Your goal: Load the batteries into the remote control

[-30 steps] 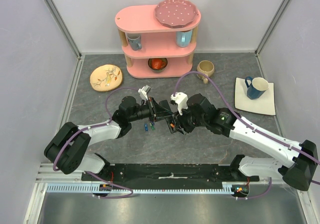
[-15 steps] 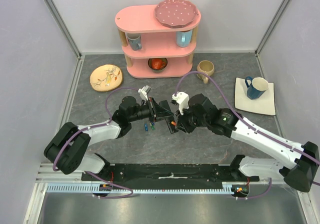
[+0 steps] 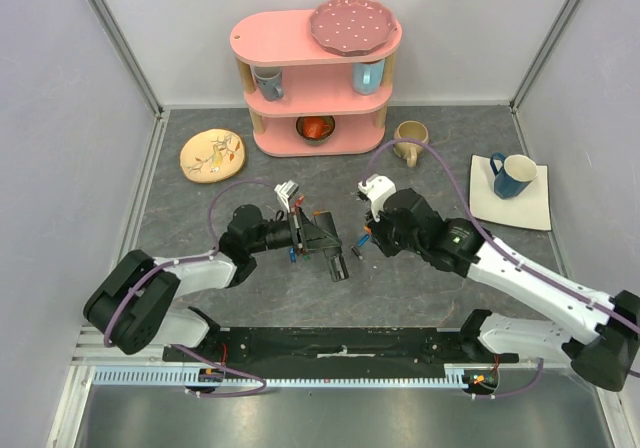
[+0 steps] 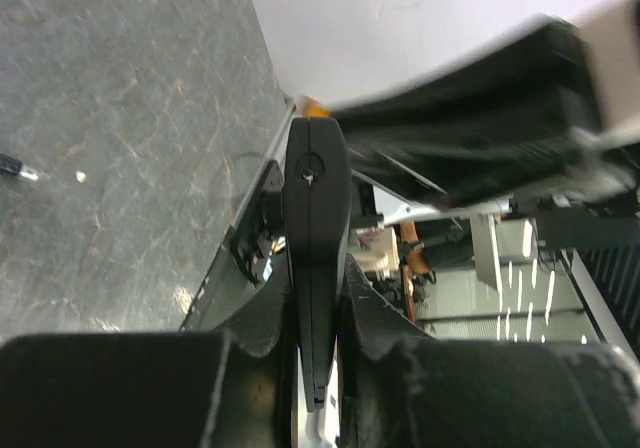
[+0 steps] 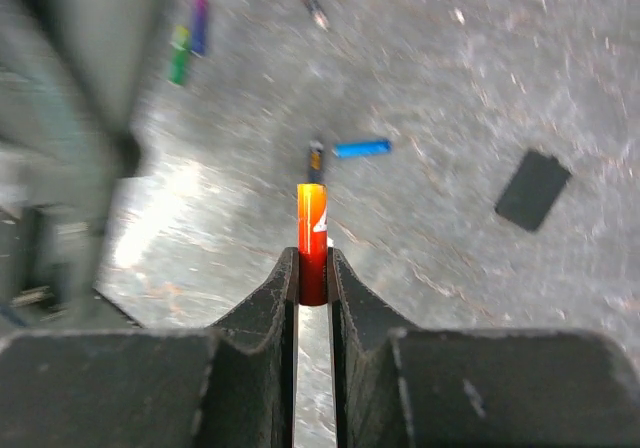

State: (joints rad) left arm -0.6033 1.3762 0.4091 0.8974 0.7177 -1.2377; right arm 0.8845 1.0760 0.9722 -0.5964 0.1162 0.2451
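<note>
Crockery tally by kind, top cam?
Mugs: 4 (grey-blue shelf mug, light blue shelf mug, beige mug, navy mug)
Plates: 3 (pink plate, yellow plate, white square plate)
Bowls: 1 (red bowl)
Total: 8

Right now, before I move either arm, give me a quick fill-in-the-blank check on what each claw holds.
1. The left claw is shut on the ____.
2. The right claw pinches a red-orange ____.
3. The loose blue battery lies on the ____.
Missing: remote control; battery; table.
</note>
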